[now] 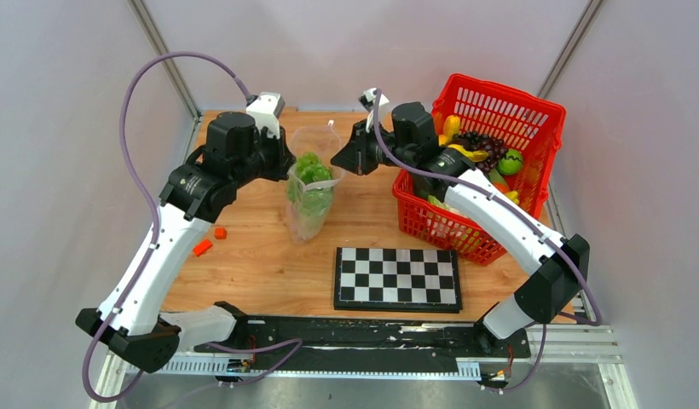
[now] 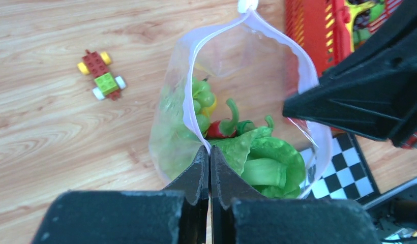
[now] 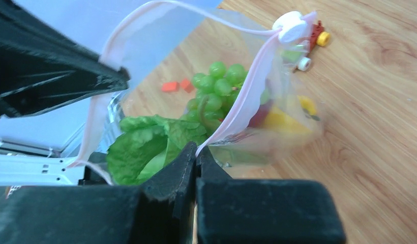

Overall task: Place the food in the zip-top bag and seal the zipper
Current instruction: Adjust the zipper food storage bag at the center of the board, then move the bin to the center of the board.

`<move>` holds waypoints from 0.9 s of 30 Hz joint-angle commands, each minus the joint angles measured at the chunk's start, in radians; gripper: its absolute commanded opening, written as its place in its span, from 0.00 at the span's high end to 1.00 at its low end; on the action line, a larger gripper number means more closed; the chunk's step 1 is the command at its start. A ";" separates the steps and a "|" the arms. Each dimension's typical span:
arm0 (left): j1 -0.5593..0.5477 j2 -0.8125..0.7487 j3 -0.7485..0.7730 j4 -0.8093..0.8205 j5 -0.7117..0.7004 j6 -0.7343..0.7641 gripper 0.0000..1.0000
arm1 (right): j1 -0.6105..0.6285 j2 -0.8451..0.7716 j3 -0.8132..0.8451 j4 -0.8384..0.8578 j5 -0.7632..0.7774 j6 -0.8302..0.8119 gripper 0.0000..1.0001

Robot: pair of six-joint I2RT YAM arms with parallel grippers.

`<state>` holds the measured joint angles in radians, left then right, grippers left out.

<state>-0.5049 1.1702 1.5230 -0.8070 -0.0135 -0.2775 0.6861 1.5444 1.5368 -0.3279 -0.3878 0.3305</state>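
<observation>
Bag hangs in the air between my arms. My left gripper [image 2: 209, 152] is clamped on one rim of the zip-top bag [image 1: 310, 200], my right gripper [image 3: 196, 151] on the opposite rim. Zipper [image 3: 245, 104] gapes unsealed. Lettuce [image 2: 270, 160] and green grapes [image 3: 216, 84] inside.

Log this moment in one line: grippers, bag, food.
left gripper: shut on zip-top bag rim | right gripper: shut on opposite rim | zipper: unsealed, mouth open | inside: lettuce, grapes | red basket: more food

One zip-top bag [image 1: 316, 143], one basket [image 1: 423, 213], one chessboard [image 1: 397, 278], two orange blocks [image 1: 202, 247]
</observation>
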 commanded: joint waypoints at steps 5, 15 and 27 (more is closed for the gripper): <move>0.040 0.034 0.086 -0.048 -0.022 0.106 1.00 | 0.001 -0.017 -0.037 0.067 -0.016 0.050 0.92; 0.043 0.015 0.023 0.001 -0.030 0.087 1.00 | -0.013 -0.066 0.008 -0.092 0.066 -0.149 0.27; 0.043 0.029 0.024 -0.020 -0.109 0.089 1.00 | -0.022 -0.169 -0.127 -0.130 0.242 -0.183 0.42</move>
<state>-0.4686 1.2057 1.5398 -0.8661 -0.0761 -0.2077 0.6720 1.3972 1.4406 -0.4782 -0.1307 0.1738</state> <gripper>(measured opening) 0.007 0.589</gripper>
